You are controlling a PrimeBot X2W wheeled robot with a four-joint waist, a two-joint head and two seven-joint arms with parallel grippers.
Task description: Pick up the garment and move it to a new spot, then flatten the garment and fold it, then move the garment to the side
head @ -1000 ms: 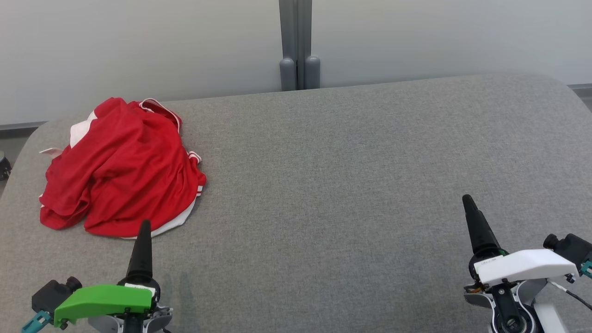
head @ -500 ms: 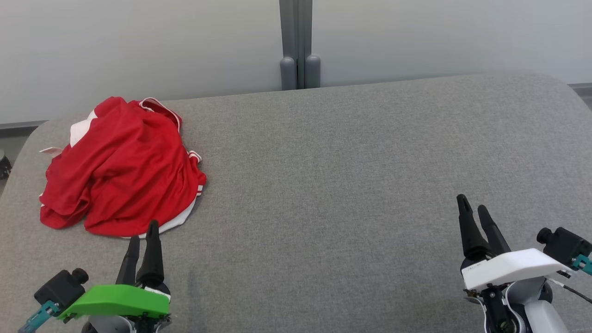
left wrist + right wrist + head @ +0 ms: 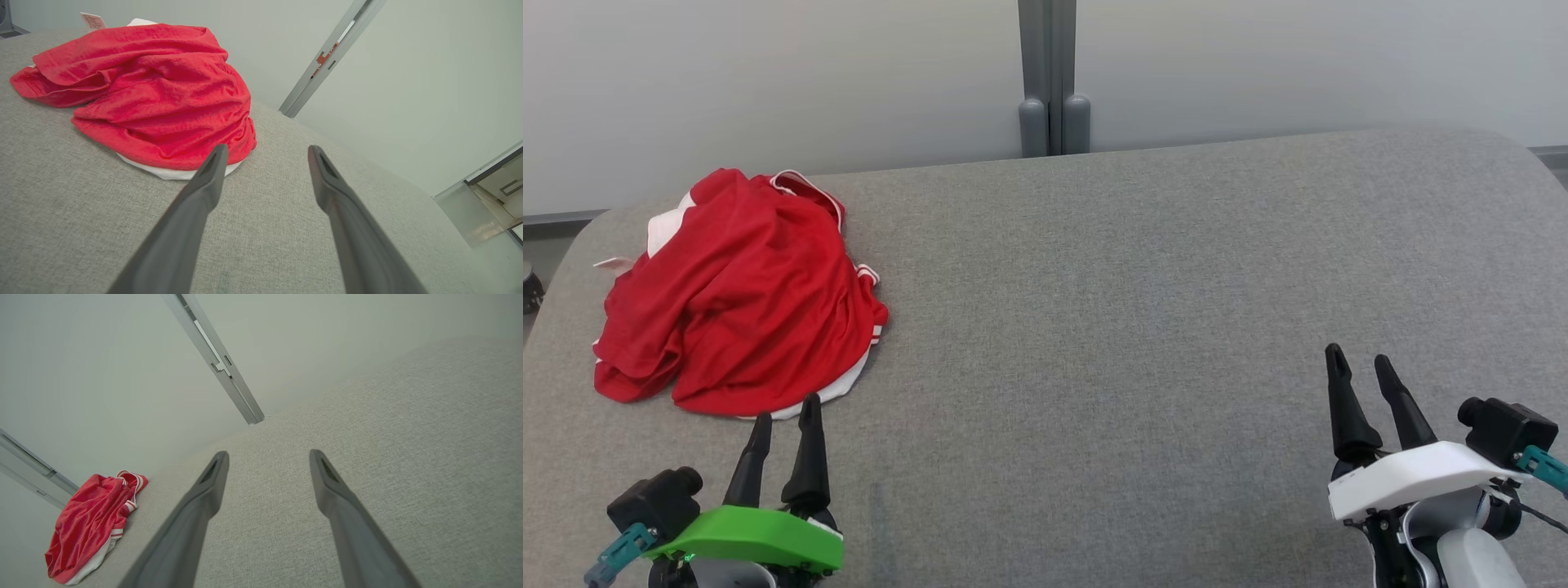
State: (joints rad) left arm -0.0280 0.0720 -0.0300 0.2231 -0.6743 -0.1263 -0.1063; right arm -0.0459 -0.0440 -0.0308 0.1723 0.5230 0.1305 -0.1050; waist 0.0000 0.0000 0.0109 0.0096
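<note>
A crumpled red garment [image 3: 739, 298] with white trim lies in a heap at the far left of the grey padded table [image 3: 1143, 269]. My left gripper [image 3: 786, 408] stands open just in front of the garment's near edge, empty, its fingertips close to the white hem. In the left wrist view the garment [image 3: 155, 98] fills the upper left, just beyond the open left gripper [image 3: 265, 152]. My right gripper [image 3: 1359, 356] is open and empty over bare table at the near right. The right wrist view shows the garment [image 3: 92, 524] far off at lower left, well away from the right gripper [image 3: 267, 456].
A pale wall with a grey vertical post [image 3: 1048, 77] runs behind the table's far edge. The table's rounded left corner [image 3: 572, 245] lies just beyond the garment. A white tag [image 3: 613, 264] sticks out of the garment's left side.
Both grippers have turned about their wrists, so each now shows two spread fingers instead of one. The left gripper has shifted slightly right and the right one slightly nearer. The garment lies unmoved.
</note>
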